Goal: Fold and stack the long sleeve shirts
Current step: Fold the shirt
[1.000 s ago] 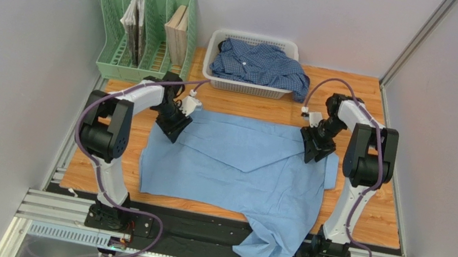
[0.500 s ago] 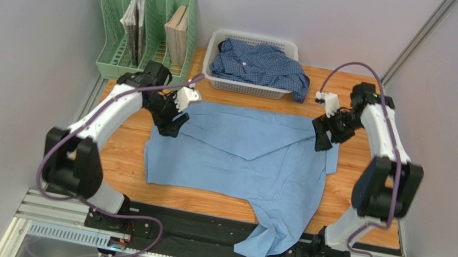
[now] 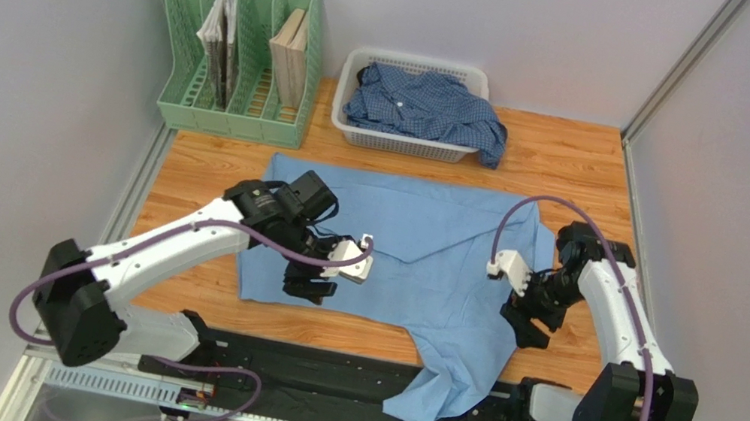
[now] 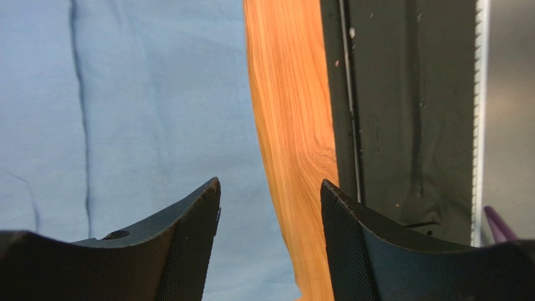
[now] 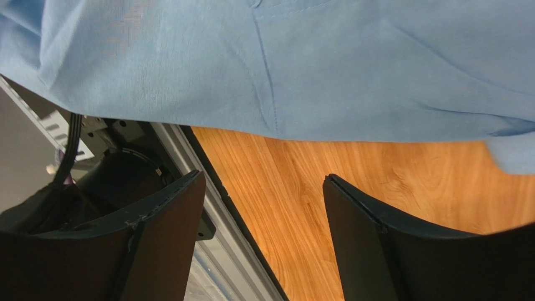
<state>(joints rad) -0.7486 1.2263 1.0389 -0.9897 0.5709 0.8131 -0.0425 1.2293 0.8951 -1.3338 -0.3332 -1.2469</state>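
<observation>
The pale blue shirt (image 3: 418, 252) lies spread across the middle of the wooden surface (image 3: 583, 160), with one sleeve (image 3: 434, 398) spilling over the near edge onto the black rail (image 3: 319, 367). That hanging cloth is the biggest worry — a pull on the near hem could let its weight drag the body toward the edge and skew the fold.

A smaller risk is the left fingers (image 4: 182, 244), apart and empty above the shirt's near-left hem. They may pinch only the top layer or scrape the wood beside it. The right fingers (image 5: 389, 238), also apart and holding nothing, hang by the shirt's near-right side, where a grab could take the wrong layer.

The checked shirt (image 3: 426, 105) sits bunched in the white basket (image 3: 402, 147) at the far edge — one sleeve hangs over the right rim, but its collar can't be made out. What lies under the pale shirt's folded-over flap is hidden, and each wrist view shows only a strip of hem.
</observation>
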